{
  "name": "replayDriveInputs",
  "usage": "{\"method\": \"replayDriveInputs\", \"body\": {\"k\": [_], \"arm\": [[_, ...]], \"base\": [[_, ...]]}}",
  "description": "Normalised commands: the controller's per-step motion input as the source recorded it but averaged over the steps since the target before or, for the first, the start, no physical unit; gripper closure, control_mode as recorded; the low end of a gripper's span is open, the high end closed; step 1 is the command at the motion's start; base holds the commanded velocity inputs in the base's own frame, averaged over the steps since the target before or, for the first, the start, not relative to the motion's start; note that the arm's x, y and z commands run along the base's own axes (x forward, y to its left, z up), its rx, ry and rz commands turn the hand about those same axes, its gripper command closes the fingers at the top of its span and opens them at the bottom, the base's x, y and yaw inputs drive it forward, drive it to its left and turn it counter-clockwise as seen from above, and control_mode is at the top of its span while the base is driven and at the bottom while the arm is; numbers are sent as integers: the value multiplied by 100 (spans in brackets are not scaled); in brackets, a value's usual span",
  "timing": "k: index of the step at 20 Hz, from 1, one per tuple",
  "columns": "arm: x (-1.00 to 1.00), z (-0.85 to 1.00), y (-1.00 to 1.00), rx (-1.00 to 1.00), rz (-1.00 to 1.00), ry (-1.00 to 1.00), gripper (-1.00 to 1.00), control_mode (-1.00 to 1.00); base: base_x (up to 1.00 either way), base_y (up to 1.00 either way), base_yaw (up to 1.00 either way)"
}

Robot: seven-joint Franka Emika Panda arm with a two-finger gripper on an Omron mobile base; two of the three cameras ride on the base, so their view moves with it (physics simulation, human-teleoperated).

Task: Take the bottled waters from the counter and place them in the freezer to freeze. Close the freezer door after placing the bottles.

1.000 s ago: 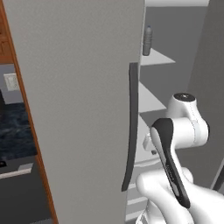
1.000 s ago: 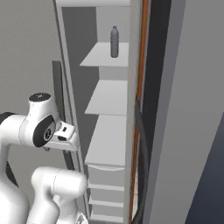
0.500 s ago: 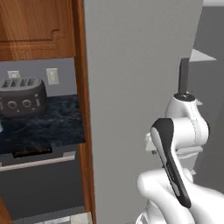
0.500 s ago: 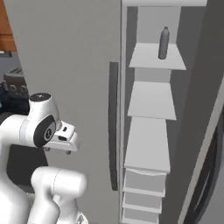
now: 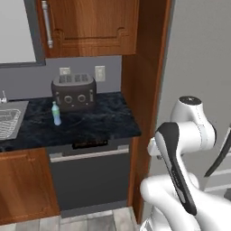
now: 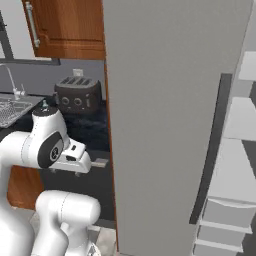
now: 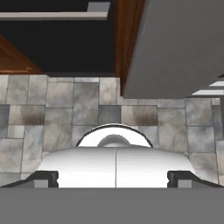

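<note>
The gripper [image 7: 114, 178] points straight down at the tiled floor [image 7: 61, 113], its fingers spread wide with nothing between them; the pale blue bottle [image 5: 56, 113] with the green cap stands upright on the black counter [image 5: 103, 124], just in front of the toaster [image 5: 73, 92] and near the sink [image 5: 9, 119]; so the bottle lies well off to the arm's left and higher than the hand, its long axis vertical; the open freezer [image 6: 240, 165], with its white shelves, is on the opposite side, past the grey door [image 6: 170, 125]; I'd say the hand must rise and swing left, towards the counter, before any grasp.
</note>
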Motion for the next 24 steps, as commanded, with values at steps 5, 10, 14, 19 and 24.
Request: {"method": "replayDriveInputs", "body": {"k": [5, 10, 14, 19, 24], "arm": [[0, 0, 0, 0, 0, 0, -100, 100], [0, 0, 0, 0, 0, 0, -100, 100], [0, 0, 0, 0, 0, 0, -100, 100], [0, 0, 0, 0, 0, 0, -100, 100], [0, 0, 0, 0, 0, 0, -100, 100]], "base": [[0, 95, 1], [0, 94, 0], [0, 87, 0], [14, 67, 0], [17, 58, -2]]}}
